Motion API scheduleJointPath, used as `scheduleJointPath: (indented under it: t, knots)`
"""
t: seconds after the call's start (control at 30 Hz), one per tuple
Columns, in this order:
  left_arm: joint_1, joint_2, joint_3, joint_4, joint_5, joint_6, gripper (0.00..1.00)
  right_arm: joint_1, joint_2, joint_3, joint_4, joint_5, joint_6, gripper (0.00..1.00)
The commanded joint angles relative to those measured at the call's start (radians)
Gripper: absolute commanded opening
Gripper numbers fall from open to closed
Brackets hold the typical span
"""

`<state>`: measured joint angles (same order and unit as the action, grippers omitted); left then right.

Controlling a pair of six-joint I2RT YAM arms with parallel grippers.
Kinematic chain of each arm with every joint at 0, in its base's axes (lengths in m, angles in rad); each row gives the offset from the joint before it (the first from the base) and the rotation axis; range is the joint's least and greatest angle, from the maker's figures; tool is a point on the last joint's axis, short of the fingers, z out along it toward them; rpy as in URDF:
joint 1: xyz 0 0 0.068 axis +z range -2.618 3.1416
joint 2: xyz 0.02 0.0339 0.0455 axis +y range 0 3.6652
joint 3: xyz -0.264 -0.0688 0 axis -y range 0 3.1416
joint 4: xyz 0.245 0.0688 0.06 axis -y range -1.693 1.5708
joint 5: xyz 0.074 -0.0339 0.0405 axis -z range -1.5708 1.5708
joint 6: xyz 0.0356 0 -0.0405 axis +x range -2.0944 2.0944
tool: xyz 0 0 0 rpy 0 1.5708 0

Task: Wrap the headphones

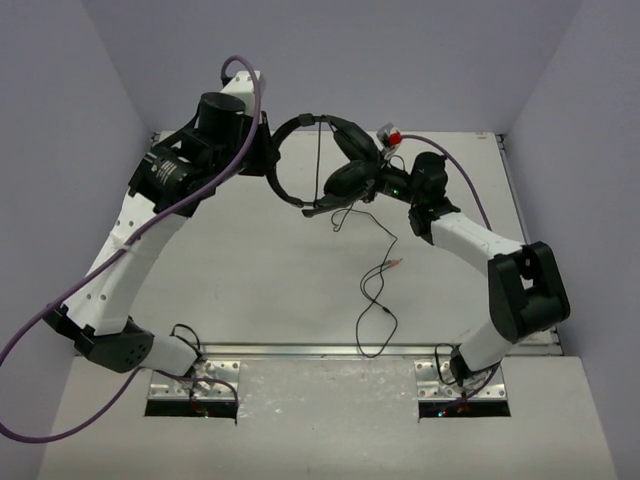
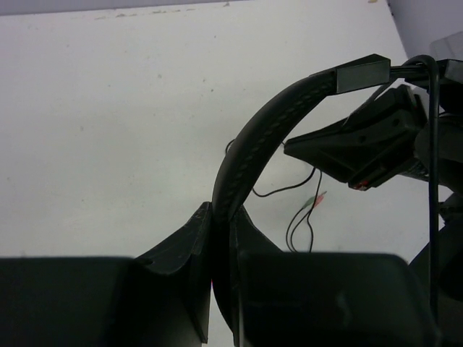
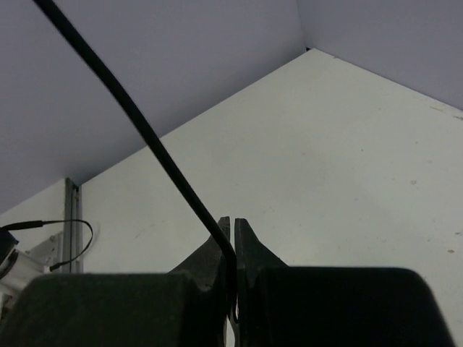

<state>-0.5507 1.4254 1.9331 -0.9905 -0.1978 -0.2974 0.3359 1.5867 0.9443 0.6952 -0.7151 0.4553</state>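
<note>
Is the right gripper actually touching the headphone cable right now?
Touching. The right wrist view shows the cable running down between the right gripper's shut jaws, pinched there.

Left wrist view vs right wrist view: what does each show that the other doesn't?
Left wrist only: the left end effector shut on the headband, and the plugs lying on the table. Right wrist only: the cable running taut up-left from the right end effector, with the wall behind. Both: the right end effector, the white table and some of the thin black cable.
</note>
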Motion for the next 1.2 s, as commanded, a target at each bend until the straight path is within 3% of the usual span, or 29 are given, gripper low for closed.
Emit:
scheduleJointPath:
  t: [0.0,0.17,0.27,0.37,0.53,0.7,0.77,0.87,0.97,1.03,1.07,1.17]
  knots:
    - [-0.003,-0.103,-0.025,0.242,0.087,-0.054,0.0,-0.001,0.036,0.041,0.019,-0.081,0.066,0.01]
    - [-0.003,-0.153,-0.06,0.356,0.066,-0.097,0.0,0.005,0.062,0.013,0.167,-0.122,0.178,0.11]
    - [-0.003,-0.178,-0.075,0.432,0.046,-0.14,0.0,0.015,0.111,-0.001,0.323,-0.17,0.308,0.12]
    - [-0.003,-0.177,-0.033,0.447,-0.024,-0.18,0.0,0.032,0.157,-0.013,0.513,-0.194,0.41,0.18]
    - [-0.005,-0.131,0.087,0.435,-0.126,-0.232,0.0,0.127,0.229,0.021,0.576,-0.179,0.456,0.21]
    - [-0.003,0.003,0.285,0.297,-0.325,-0.218,0.0,0.199,0.256,0.005,0.556,-0.146,0.404,0.18]
    - [0.02,0.146,0.492,0.179,-0.379,-0.166,0.0,0.23,0.236,-0.094,0.614,-0.129,0.402,0.04]
    - [0.099,0.236,0.521,0.155,-0.33,-0.184,0.0,0.244,0.176,-0.202,0.673,-0.113,0.398,0.01]
    - [0.184,0.251,0.402,0.228,-0.315,-0.204,0.0,0.264,0.035,-0.33,0.637,-0.087,0.312,0.01]
    - [0.204,0.262,0.356,0.246,-0.359,-0.203,0.0,0.281,-0.057,-0.386,0.491,-0.064,0.242,0.01]
    - [0.21,0.288,0.368,0.247,-0.4,-0.195,0.0,0.304,-0.153,-0.392,0.337,-0.052,0.147,0.01]
    - [0.215,0.349,0.385,0.25,-0.489,-0.161,0.0,0.368,-0.292,-0.356,0.096,0.048,-0.052,0.01]
